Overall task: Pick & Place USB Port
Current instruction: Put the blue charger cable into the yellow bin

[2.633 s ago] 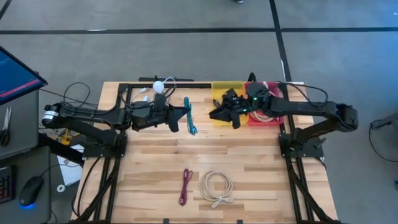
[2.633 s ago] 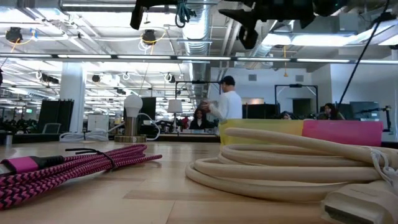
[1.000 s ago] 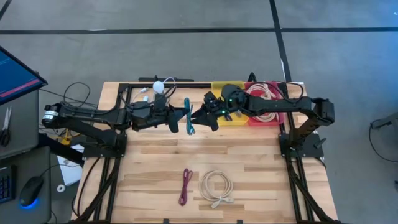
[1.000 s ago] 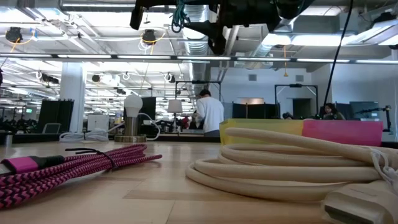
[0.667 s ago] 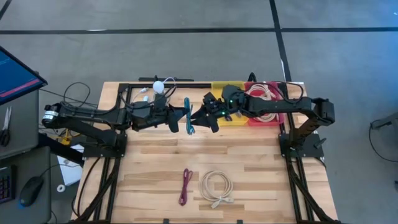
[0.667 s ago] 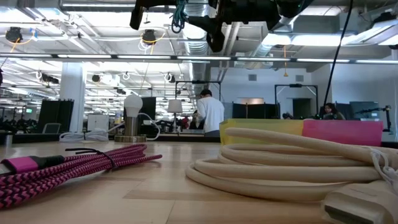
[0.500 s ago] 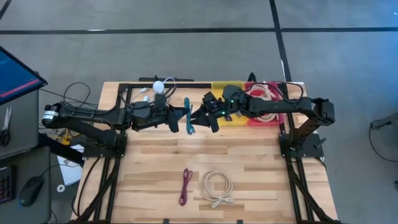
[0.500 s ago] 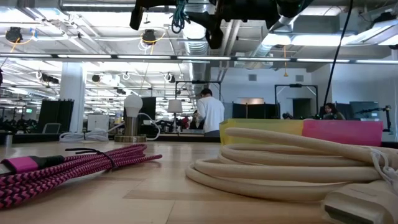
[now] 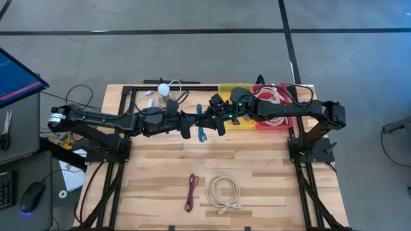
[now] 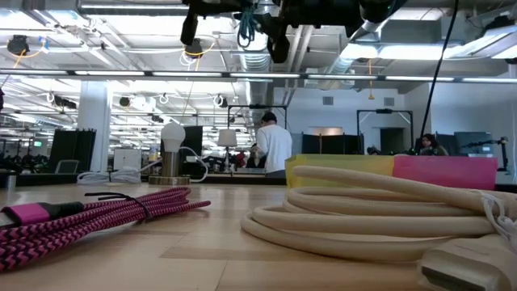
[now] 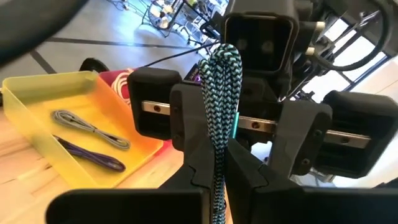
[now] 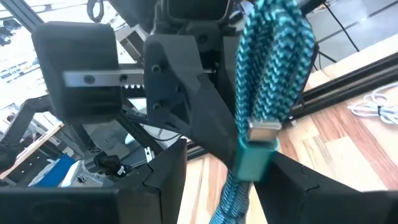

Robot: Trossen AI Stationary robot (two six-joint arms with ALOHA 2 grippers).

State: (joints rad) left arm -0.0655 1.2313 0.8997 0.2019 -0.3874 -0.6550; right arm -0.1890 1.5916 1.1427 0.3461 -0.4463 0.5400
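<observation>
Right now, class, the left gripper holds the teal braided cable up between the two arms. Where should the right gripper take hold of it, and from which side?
The teal braided cable hangs folded from the left gripper. The right gripper, open and facing it, should probably close on the doubled strands above the teal plug, coming from its own side, opposite the left gripper's fingers.

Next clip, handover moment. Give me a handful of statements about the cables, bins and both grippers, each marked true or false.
1. The left gripper is shut on the teal braided cable. True.
2. The right gripper is parked over the pink bin. False: it is reaching toward the left gripper, with its open fingers on either side of the teal cable.
3. The yellow bin is bare inside. False: two cables lie in it, one grey and one purple.
4. The cream coiled cable and the magenta cable lie side by side on the table. True.
5. The teal cable rests on the table. False: it hangs in the air.
</observation>
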